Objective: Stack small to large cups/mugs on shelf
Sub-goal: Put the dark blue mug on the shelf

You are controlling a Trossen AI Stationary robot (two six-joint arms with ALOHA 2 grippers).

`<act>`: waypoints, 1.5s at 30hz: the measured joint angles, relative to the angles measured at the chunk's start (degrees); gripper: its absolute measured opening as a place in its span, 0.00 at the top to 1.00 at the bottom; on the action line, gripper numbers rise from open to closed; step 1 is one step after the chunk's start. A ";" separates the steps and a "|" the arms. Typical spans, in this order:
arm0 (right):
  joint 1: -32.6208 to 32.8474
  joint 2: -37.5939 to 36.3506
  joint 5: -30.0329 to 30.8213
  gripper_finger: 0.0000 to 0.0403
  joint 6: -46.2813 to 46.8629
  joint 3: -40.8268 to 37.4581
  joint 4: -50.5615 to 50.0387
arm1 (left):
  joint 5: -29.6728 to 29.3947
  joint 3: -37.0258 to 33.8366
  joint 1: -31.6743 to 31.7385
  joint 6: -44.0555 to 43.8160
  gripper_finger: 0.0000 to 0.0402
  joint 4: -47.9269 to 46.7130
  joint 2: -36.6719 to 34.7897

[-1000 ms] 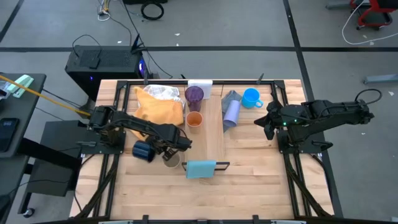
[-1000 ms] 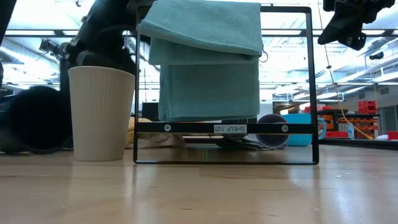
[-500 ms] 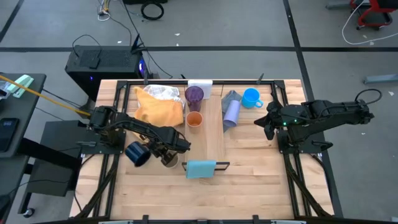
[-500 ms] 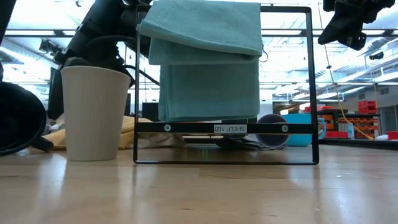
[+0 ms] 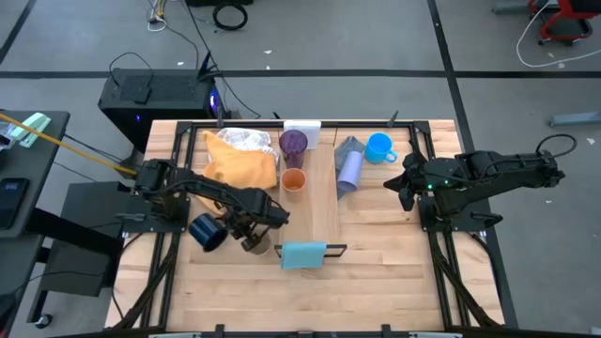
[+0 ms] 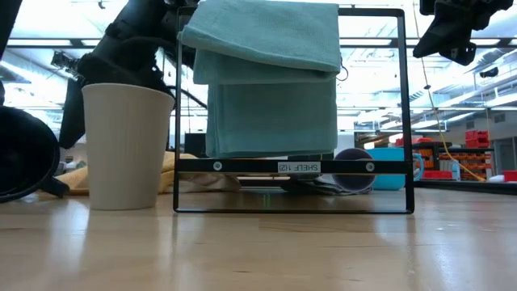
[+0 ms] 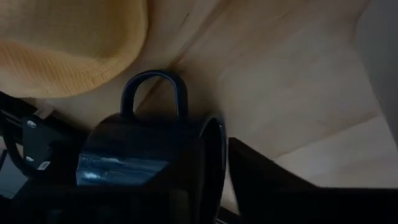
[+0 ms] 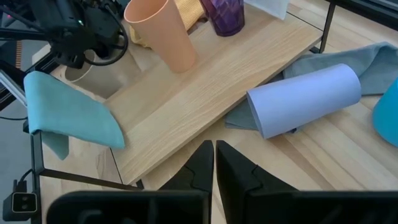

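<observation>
Left tool (image 5: 252, 233) hangs over the beige cup (image 5: 257, 243) near the front of the tabletop (image 5: 376, 282); I cannot tell if its fingers are spread or pinching. The beige cup stands upright and has thin ribs down its side. I cannot see inside it. The navy mug (image 5: 207, 232) lies on its side just beside that cup, shiny and dark, with a round loop handle.

Right tool (image 8: 214, 163) waits over the right side of the tabletop with its two dark fingers pressed together, holding nothing.

The shelf (image 5: 319, 202) is a long pale wood plank. On it stand the faceted dark purple tumbler (image 5: 294, 144) and the smooth orange cup (image 5: 294, 182), both upright. The lavender cup (image 5: 349, 171) lies on its side at the shelf's edge, partly on a soft grey cloth (image 5: 347, 148). The bright blue mug (image 5: 379, 147) sits upright beside it. A crumpled yellow cloth (image 5: 239, 161) lies to the left of the shelf. A light-blue cloth (image 5: 302, 254) hangs at the shelf's near end.
</observation>
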 joint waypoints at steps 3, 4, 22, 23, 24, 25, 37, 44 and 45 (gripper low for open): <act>0.00 0.02 0.00 0.94 0.00 0.00 0.00 | 0.00 1.65 0.74 0.05 0.62 -0.28 -0.01; 0.00 0.00 0.00 0.94 0.00 0.00 0.00 | 0.00 2.41 1.10 0.26 0.58 -0.47 -0.01; -0.01 0.02 -0.61 0.94 -0.02 0.00 0.00 | 3.82 7.13 -2.43 9.36 0.40 -10.93 -0.86; -0.02 0.02 -0.59 0.94 -0.02 0.00 0.00 | 3.89 7.13 -3.01 9.40 0.41 -10.88 -0.86; -0.02 0.00 -0.59 0.94 -0.02 0.00 0.00 | 3.87 7.13 -3.55 9.42 0.42 -10.81 -0.84; -0.02 0.00 -0.59 0.94 -0.02 0.00 0.00 | 3.82 7.13 -4.05 9.40 0.42 -10.87 -0.84; -0.01 0.02 -0.87 0.94 0.39 0.00 1.09 | -0.71 3.73 -6.55 9.42 0.51 -10.85 -0.84; -0.02 0.01 -1.44 0.94 0.61 0.00 1.97 | 4.33 -3.69 -6.83 10.25 0.54 -11.42 -0.86; -0.02 0.00 -1.44 0.94 0.61 0.00 1.98 | 4.33 -4.04 -6.86 10.30 0.54 -11.39 -0.86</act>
